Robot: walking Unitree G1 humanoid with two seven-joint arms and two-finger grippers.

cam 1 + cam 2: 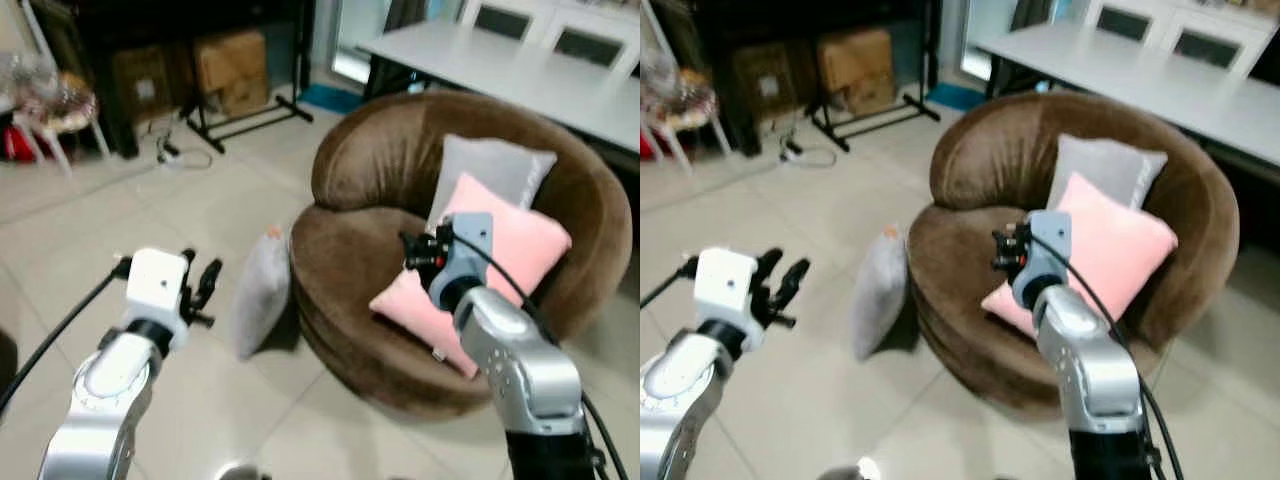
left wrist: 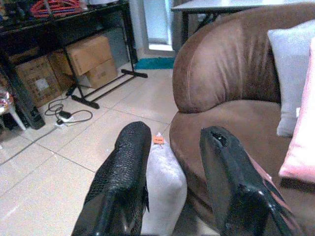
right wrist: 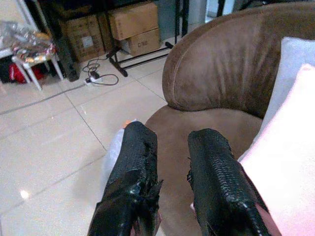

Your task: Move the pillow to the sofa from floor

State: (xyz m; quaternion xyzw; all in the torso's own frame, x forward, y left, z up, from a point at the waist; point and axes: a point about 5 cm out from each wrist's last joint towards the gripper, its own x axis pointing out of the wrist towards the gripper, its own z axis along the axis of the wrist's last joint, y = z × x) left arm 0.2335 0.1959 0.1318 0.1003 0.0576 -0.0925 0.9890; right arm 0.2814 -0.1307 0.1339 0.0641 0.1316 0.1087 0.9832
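A grey pillow (image 1: pixel 260 290) stands on its edge on the tiled floor, leaning against the left side of the round brown sofa (image 1: pixel 375 160). It also shows in the left wrist view, pillow (image 2: pixel 165 182), between and beyond the fingers. My left gripper (image 1: pixel 203 285) is raised to the left of the pillow, open and empty. My right gripper (image 1: pixel 412 250) is held over the sofa seat, open, nothing in it. On the sofa lie a pink pillow (image 1: pixel 500 250) and a light grey pillow (image 1: pixel 490 170).
A white table (image 1: pixel 520 70) stands behind the sofa. At the back left are cardboard boxes (image 1: pixel 230 65) under a dark rack, a power strip with cables (image 1: pixel 175 155) on the floor, and a small white stool (image 1: pixel 60 120).
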